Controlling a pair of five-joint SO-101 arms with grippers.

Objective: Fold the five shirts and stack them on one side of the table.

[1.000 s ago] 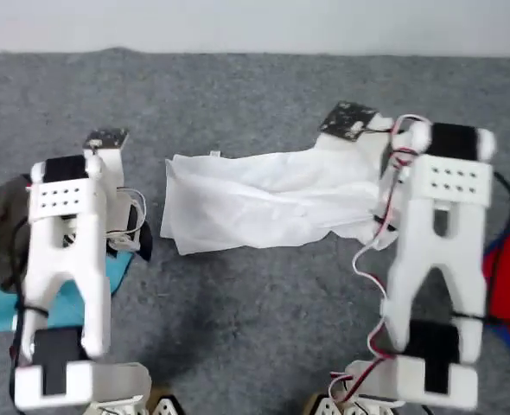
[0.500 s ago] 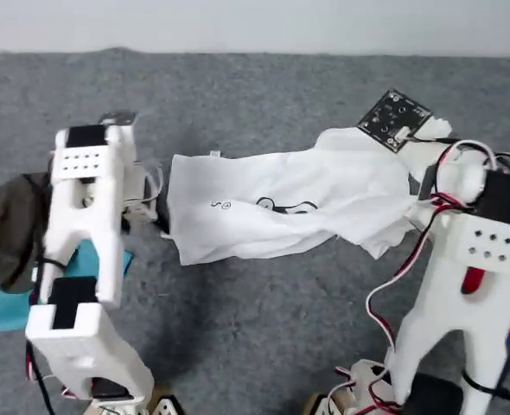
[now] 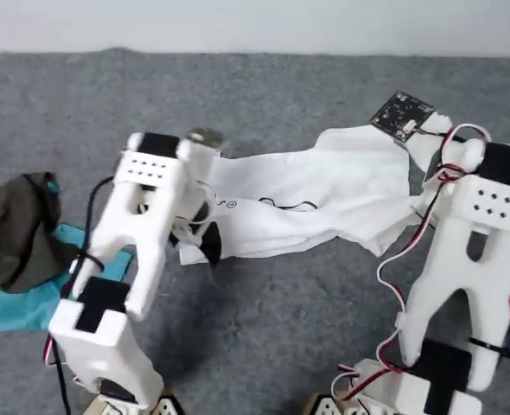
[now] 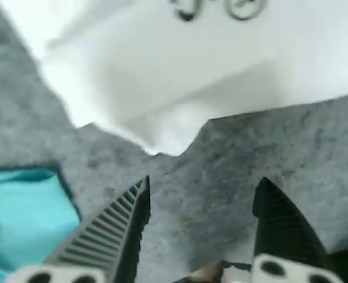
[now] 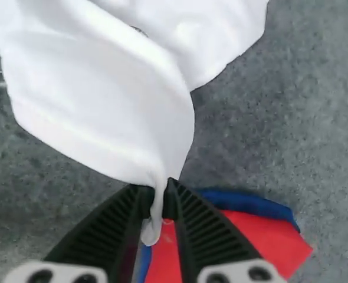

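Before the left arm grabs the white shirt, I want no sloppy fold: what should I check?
1. Right end effector shut on the edge of the white shirt: ok.
2. Left end effector open: ok.
3. Left end effector over shirt cloth: not ok, bare table beneath it.
4. White shirt lying flat: not ok, bunched.
5. Teal shirt apart from the white shirt: ok.

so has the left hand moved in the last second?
Yes: left hand swung right, from the teal cloth to the white shirt's left edge.
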